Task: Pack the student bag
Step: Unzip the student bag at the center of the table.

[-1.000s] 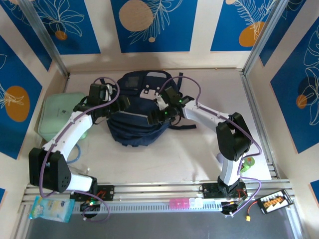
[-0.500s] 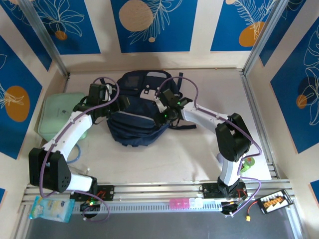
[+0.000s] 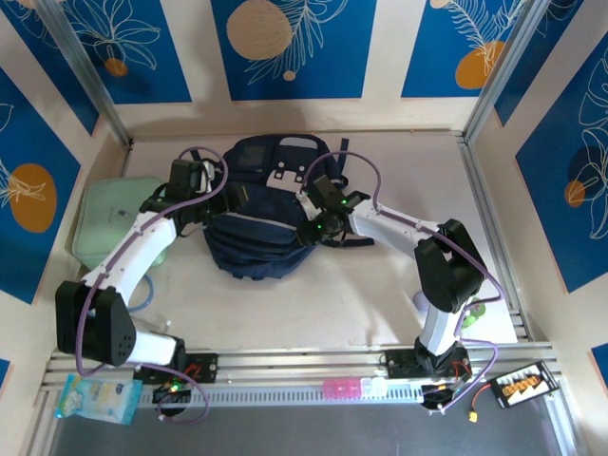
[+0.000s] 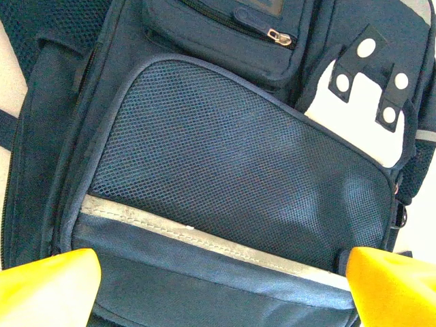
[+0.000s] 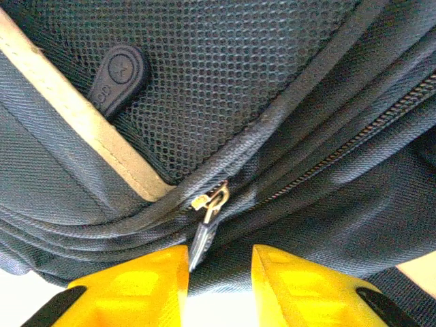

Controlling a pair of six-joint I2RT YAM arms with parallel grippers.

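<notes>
The navy student bag [image 3: 256, 242] lies flat at the table's back centre, its white buckle patch [image 3: 283, 178] facing up. My left gripper [image 3: 226, 201] hovers over the bag's left part, open wide. Its yellow fingers [image 4: 48, 286] straddle the mesh pocket [image 4: 225, 157] and light stripe [image 4: 204, 235], holding nothing. My right gripper [image 3: 306, 231] is at the bag's right side. Its jaws [image 5: 219, 262] are narrowed to a small gap. The metal zipper pull [image 5: 204, 238] hangs in that gap against the left finger, with bag fabric behind. Whether it is clamped is unclear.
A pale mint-green zip case [image 3: 109, 223] lies left of the bag, against the left wall. A green object [image 3: 475, 313] sits by the right arm's base. A printed packet [image 3: 95, 399] and small pink and white items [image 3: 347, 388] lie on the front rail.
My right gripper has narrowed its jaws and slid slightly along the bag's right side toward the zipper pull. The left arm and the bag have stayed put.
</notes>
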